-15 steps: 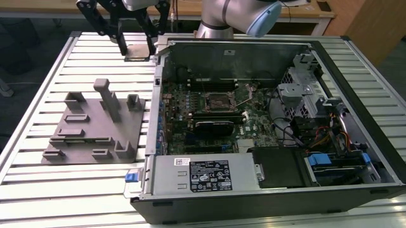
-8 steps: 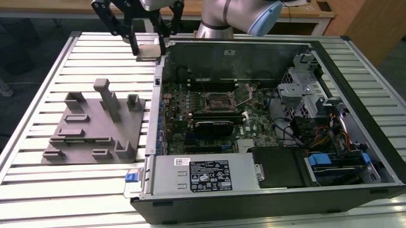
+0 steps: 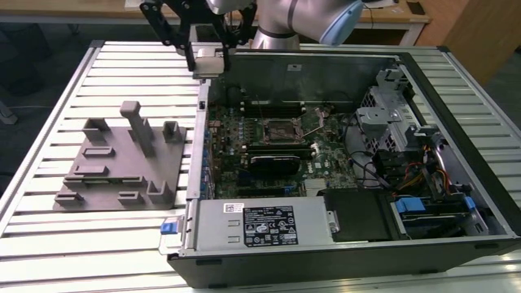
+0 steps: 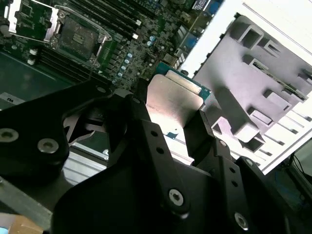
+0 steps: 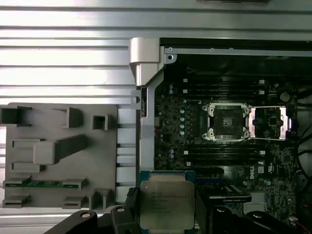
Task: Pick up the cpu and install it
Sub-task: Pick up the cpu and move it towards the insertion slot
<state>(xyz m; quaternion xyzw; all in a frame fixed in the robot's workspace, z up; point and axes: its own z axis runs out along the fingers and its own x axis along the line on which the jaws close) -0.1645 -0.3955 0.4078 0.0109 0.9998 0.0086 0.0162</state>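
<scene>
Gripper (image 5: 166,217) clamped on the cpu (image 5: 166,204), one black finger (image 5: 127,207) on each of two opposite edges; silvery lid toward the first wrist view's camera, green board rim showing around it. The second wrist view has the gripper (image 4: 173,124) with the cpu (image 4: 173,100) lifted, touching nothing else. In the exterior view the gripper (image 3: 204,36) hangs over the far corner of the computer case (image 3: 456,122), on the exterior view's left.

The case lies open on its side on the slatted metal table (image 3: 49,104), toward the exterior view's right. Inside it:
- motherboard (image 3: 277,159) flat on the case floor
- cpu socket (image 3: 282,129) mid-board, dark contact field exposed, load plate (image 5: 267,122) swung open beside it
- power supply (image 3: 260,223) along the near wall
- drive cage (image 3: 391,116) at the exterior view's right

The cpu is well apart from the socket (image 5: 228,121).

A grey fixture block (image 3: 122,165) sits on the table just beside the case. One slot holds a green strip (image 5: 44,184), possibly a memory module.
</scene>
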